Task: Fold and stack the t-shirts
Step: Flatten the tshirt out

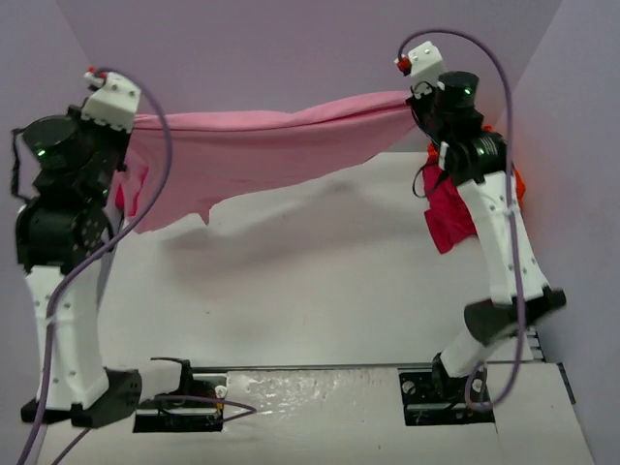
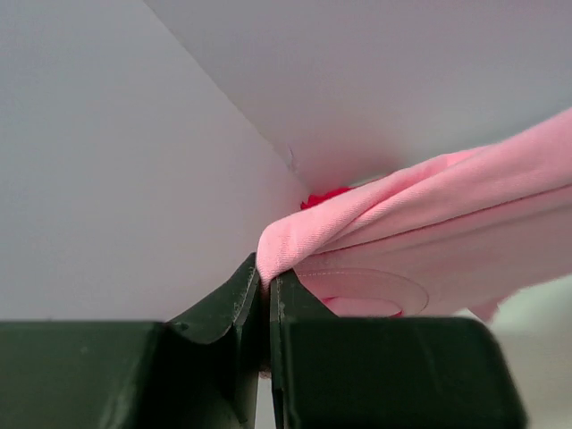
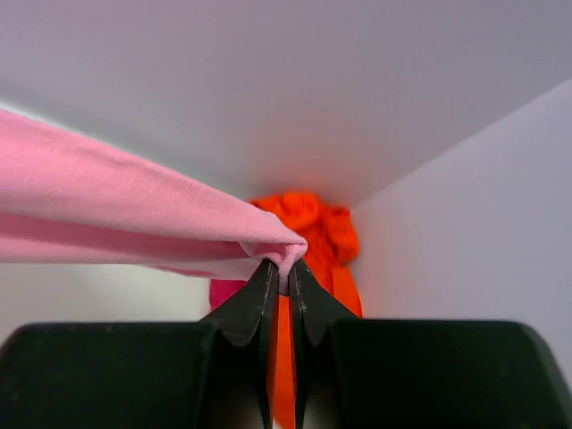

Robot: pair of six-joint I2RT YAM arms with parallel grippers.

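A light pink t-shirt (image 1: 262, 145) hangs stretched in the air between both arms, sagging toward the table at its lower left. My left gripper (image 1: 134, 121) is shut on its left end; in the left wrist view the fingertips (image 2: 255, 279) pinch a bunched fold of the pink cloth (image 2: 429, 214). On the other end my right gripper (image 1: 415, 97) is shut, its jaws in the right wrist view (image 3: 284, 273) clamped on a pink corner (image 3: 134, 201). A bright orange t-shirt (image 3: 313, 228) and a crimson one (image 1: 448, 215) lie crumpled behind the right arm.
The white tabletop (image 1: 320, 281) spreads beneath the hanging shirt. Lilac walls (image 1: 291, 48) close in the back and both sides. A bit of red cloth (image 2: 323, 196) shows in the far corner in the left wrist view.
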